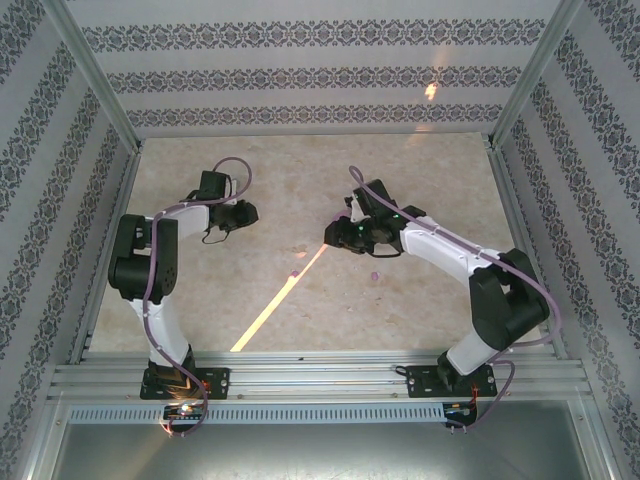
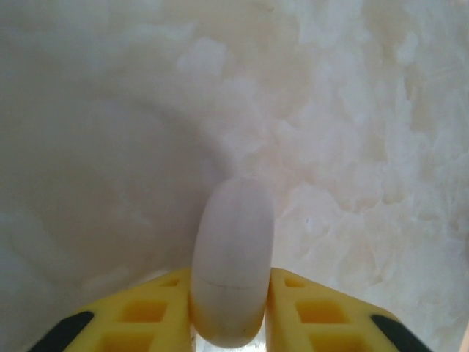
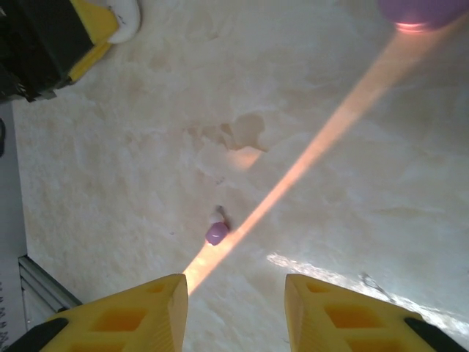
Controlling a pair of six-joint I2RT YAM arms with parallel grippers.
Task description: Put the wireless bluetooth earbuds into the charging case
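A white oval charging case [image 2: 232,257] stands on edge between the yellow fingers of my left gripper [image 2: 231,308], which is shut on it just above the table; the case lid is closed. In the top view the left gripper [image 1: 238,215] is at the left middle. My right gripper [image 3: 236,308] is open with nothing between its fingers, hovering above a purple earbud [image 3: 217,232] lying beside a streak of light. From above, that earbud [image 1: 295,271] lies left of and nearer than the right gripper [image 1: 335,238], and a second purple earbud [image 1: 375,276] lies to its right.
A rounded purple object [image 3: 421,11], cut off by the frame, sits at the top right of the right wrist view. The marbled table [image 1: 420,180] is fenced by patterned walls and a metal rail [image 1: 320,375] at the near edge.
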